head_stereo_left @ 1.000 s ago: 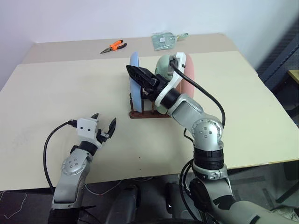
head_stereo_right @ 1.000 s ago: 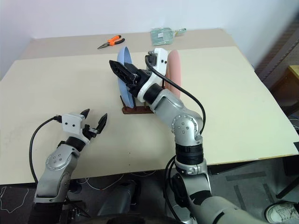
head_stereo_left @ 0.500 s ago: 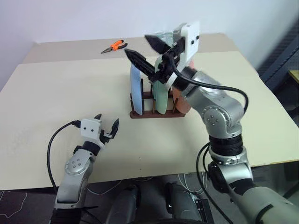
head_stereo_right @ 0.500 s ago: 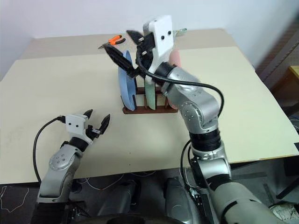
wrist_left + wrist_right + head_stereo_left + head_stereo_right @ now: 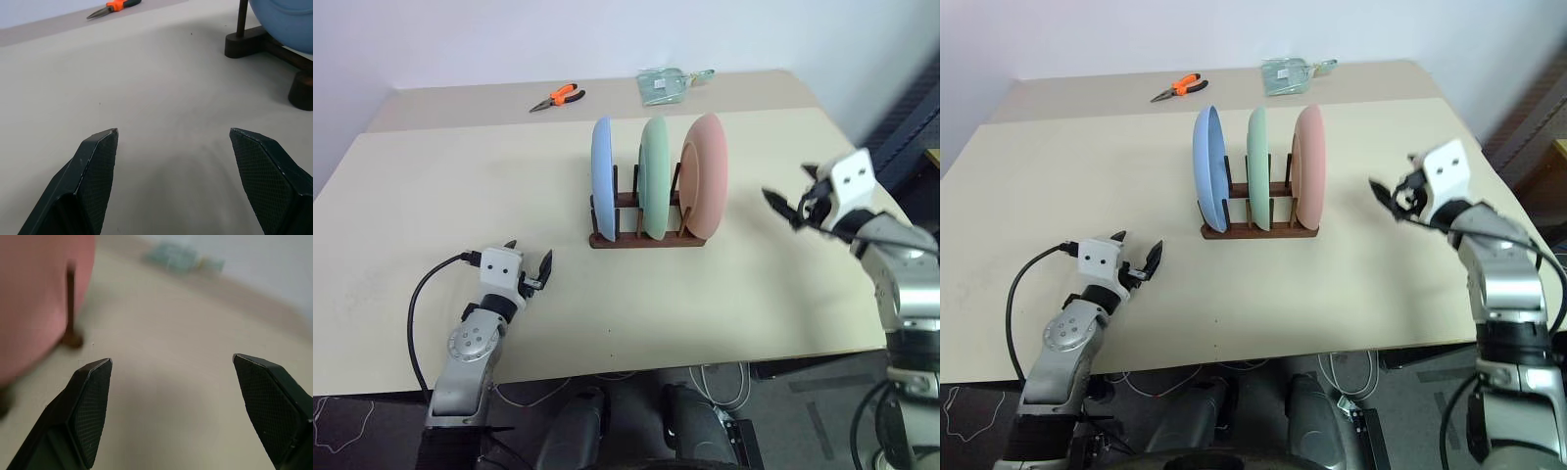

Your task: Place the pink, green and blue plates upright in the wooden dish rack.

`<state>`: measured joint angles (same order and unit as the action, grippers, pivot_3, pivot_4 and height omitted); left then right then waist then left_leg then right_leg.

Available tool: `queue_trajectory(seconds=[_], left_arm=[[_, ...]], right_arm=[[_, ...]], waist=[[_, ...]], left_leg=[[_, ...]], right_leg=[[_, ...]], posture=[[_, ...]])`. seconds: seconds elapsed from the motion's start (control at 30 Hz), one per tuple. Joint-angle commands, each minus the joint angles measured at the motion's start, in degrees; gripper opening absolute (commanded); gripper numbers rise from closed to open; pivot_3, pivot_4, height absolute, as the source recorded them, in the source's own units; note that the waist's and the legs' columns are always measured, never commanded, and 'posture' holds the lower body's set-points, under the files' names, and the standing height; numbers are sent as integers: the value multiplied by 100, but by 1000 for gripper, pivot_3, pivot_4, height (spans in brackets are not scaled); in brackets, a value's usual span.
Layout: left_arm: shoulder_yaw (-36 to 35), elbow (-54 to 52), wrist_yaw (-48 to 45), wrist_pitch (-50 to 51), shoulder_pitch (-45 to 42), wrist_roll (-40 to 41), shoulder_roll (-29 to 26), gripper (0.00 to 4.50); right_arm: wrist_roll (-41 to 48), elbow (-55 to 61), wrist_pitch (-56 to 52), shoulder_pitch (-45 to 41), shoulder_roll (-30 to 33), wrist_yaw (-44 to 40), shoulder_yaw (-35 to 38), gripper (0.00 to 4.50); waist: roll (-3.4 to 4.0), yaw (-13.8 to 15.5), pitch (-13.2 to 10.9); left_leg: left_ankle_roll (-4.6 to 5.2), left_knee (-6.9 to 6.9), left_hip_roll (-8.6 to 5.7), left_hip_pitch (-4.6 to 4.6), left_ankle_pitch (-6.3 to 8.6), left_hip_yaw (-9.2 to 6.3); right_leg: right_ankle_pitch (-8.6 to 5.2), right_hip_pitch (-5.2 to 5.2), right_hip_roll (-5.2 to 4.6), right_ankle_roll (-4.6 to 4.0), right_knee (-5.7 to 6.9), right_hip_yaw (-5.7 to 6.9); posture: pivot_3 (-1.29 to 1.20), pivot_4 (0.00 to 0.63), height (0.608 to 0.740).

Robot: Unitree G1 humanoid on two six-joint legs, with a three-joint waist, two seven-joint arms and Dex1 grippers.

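Observation:
The blue plate, green plate and pink plate stand upright side by side in the wooden dish rack at the table's middle. My right gripper hovers to the right of the pink plate, apart from it, open and empty. In the right wrist view the pink plate shows beside its spread fingers. My left gripper rests low near the front left of the table, open and empty. The left wrist view shows the blue plate and a rack foot ahead.
Orange-handled pliers and a clear plastic bag lie at the back of the table. The table's right edge runs just beyond my right gripper.
My right arm lifted away from the rack, swung far to the right and came down beside the pink plate. The three plates stay standing in the rack. My left gripper barely moved.

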<state>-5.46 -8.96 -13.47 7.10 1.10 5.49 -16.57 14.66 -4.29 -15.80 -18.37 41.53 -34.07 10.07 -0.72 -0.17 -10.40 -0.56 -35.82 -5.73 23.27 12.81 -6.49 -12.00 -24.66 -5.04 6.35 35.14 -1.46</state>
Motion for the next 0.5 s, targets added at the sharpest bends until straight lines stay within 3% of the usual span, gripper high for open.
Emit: queue_trajectory(seconds=[0.03, 0.5], left_arm=[[-107, -45, -41, -106, -30, -91, -158, 3734], [-298, -315, 20, 77, 209, -99, -334, 3734]], right_arm=[[-1, 341, 351, 294, -110, -200, -4, 4020], [-119, -139, 739, 11, -428, -258, -60, 4020]], waist=[[0, -26, 0], [2, -31, -1]], left_leg=[[0, -6, 1, 1, 0, -1], [1, -17, 2, 1, 1, -4]], right_leg=[[0, 2, 1, 0, 0, 1], [0, 8, 1, 0, 0, 3]], posture=[[0, 150, 739], [0, 150, 739]])
